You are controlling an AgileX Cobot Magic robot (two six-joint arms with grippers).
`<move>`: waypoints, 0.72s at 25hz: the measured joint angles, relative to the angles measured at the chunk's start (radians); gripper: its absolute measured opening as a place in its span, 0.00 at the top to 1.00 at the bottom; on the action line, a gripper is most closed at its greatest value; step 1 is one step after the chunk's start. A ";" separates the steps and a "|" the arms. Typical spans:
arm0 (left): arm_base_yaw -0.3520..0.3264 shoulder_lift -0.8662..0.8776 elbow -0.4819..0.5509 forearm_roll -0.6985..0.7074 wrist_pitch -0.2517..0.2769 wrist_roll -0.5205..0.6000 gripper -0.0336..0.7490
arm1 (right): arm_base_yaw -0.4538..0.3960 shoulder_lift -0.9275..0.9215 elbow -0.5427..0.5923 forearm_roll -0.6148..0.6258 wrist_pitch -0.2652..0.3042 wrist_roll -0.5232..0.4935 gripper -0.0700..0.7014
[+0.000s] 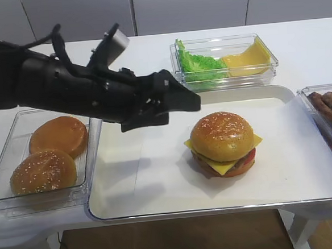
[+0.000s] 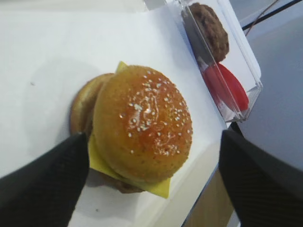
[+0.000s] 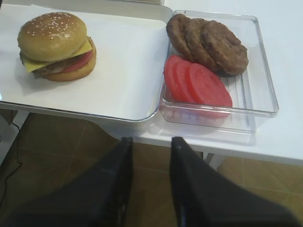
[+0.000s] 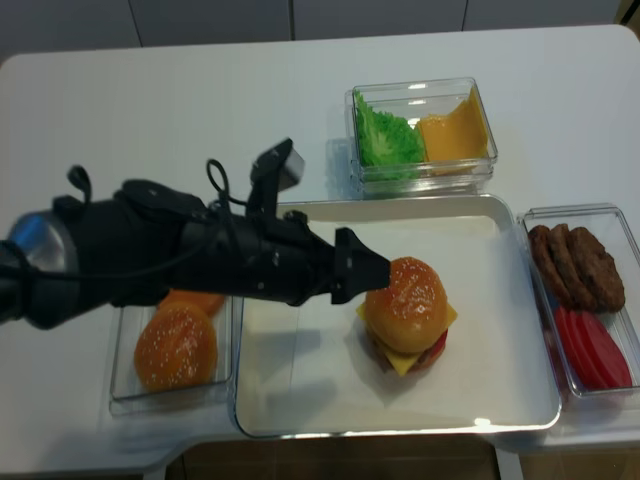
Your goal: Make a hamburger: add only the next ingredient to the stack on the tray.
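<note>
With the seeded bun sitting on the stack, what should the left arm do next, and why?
Probably lift the left end effector up and away, toward the bun box. Its open fingers are clear of the sesame bun top, which rests on the cheese slice on the tray, apparently released.

One exterior high view looks from the front, slightly above the counter [image 1: 297,47], toward the wall behind the hamburger [image 1: 222,144]. The realsense view looks almost straight down on the same hamburger. The left wrist view is very near it, from above. The right wrist view is low, before the counter edge, with the hamburger at upper left; probably it faces forward-down. All four views share the tray [image 1: 160,207].
</note>
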 joint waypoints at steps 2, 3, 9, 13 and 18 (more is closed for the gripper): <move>0.042 -0.026 0.000 0.033 0.002 -0.025 0.14 | 0.000 0.000 0.000 0.000 0.000 0.000 0.64; 0.063 -0.041 0.000 0.059 0.004 -0.043 0.14 | 0.000 0.000 0.000 0.000 0.000 0.000 0.64; 0.215 -0.148 0.000 0.300 0.012 -0.205 0.14 | 0.000 0.000 0.000 0.000 0.000 0.000 0.64; 0.315 -0.226 0.000 0.501 0.054 -0.344 0.14 | 0.000 0.000 0.000 0.000 0.000 0.000 0.64; 0.450 -0.303 0.000 0.742 0.142 -0.506 0.17 | 0.000 0.000 0.000 0.000 0.000 0.000 0.64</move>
